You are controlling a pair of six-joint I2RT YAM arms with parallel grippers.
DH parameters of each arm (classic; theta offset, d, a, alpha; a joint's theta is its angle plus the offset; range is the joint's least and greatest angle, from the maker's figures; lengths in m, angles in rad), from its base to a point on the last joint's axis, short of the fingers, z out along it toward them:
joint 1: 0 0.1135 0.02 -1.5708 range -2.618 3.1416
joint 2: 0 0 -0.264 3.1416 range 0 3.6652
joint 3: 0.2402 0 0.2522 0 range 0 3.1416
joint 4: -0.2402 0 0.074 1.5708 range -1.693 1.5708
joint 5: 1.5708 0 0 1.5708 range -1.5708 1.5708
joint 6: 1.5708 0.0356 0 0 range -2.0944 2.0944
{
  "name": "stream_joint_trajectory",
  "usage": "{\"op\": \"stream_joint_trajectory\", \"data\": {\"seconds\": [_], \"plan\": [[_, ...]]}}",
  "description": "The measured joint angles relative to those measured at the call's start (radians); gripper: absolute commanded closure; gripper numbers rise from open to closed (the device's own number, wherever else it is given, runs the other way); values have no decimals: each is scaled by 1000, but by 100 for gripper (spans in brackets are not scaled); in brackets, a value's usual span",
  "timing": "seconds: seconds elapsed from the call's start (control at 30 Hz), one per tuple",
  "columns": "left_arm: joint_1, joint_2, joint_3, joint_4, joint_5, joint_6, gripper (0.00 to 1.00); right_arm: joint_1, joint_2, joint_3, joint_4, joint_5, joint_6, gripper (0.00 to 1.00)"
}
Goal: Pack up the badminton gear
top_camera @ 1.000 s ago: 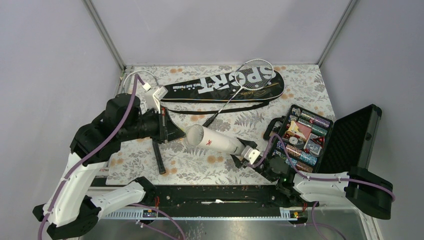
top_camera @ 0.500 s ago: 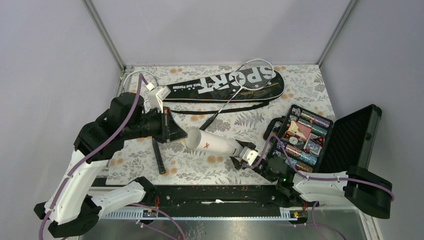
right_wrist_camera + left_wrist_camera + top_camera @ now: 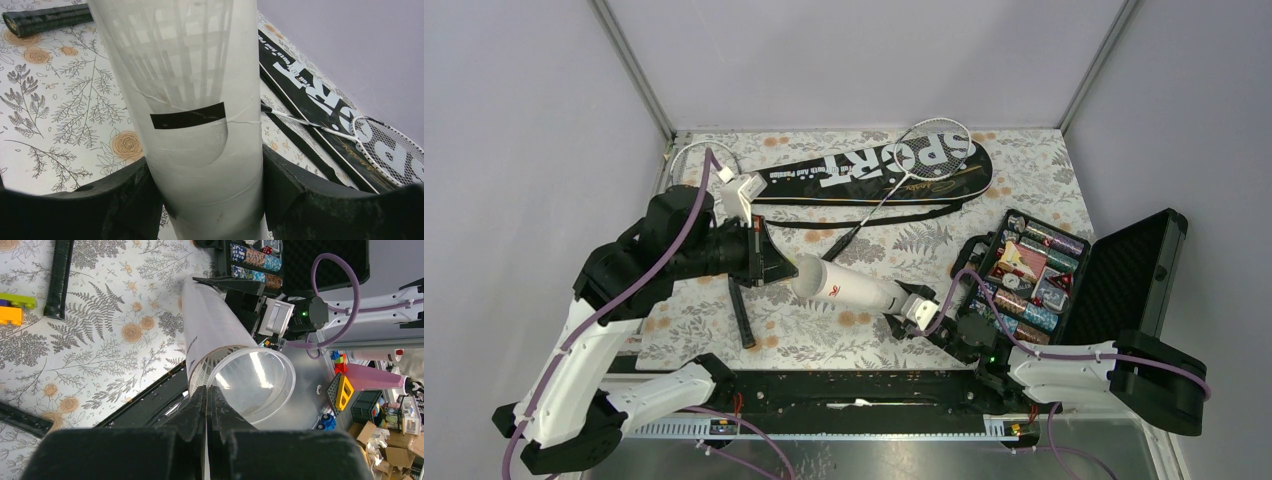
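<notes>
A long white tube [image 3: 854, 287] is held slanted above the table, with my right gripper [image 3: 916, 312] shut round its closed right end. Its fingers press both sides of the tube [image 3: 200, 100]. Shuttlecock feathers [image 3: 185, 55] show through the wall. My left gripper [image 3: 776, 268] is at the tube's open left mouth, jaws shut on the rim of a clear round cap [image 3: 255, 385] beside the tube [image 3: 205, 320]. The black "SPORT" bag [image 3: 874, 170] lies at the back with one racket [image 3: 934, 150] on it. Another racket's black handle [image 3: 740, 310] lies under the left arm.
An open black hard case [image 3: 1034, 275] of foil-wrapped items stands right of the tube, its lid [image 3: 1124, 280] tipped back. The bag's black strap [image 3: 854, 222] lies in front of the bag. Toy bricks [image 3: 12, 310] sit on the floral cloth. Metal frame posts rise at the back corners.
My left gripper has barely moved, still at the tube's mouth. The right gripper and tube have barely moved. Both grips are unchanged.
</notes>
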Motion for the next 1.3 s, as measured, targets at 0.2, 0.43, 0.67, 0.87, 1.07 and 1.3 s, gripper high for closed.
{"op": "stream_joint_trajectory", "data": {"seconds": [0.2,0.43,0.67,0.87,1.07,1.3], "plan": [[0,-1,-20,-5,-7,3,100,0,-2,0,0,1,2,40],[0,-3,-24,-10,-16,3,100,0,-2,0,-1,-7,5,40],[0,-4,-24,-22,-45,5,100,0,-2,0,-5,-10,6,40],[0,-3,-23,-29,-80,11,100,0,-4,0,-8,-17,13,41],[0,0,-22,-42,-94,18,100,0,-3,0,-17,-26,18,41],[0,5,-22,-54,-98,23,85,0,2,0,-24,-29,24,41]]}}
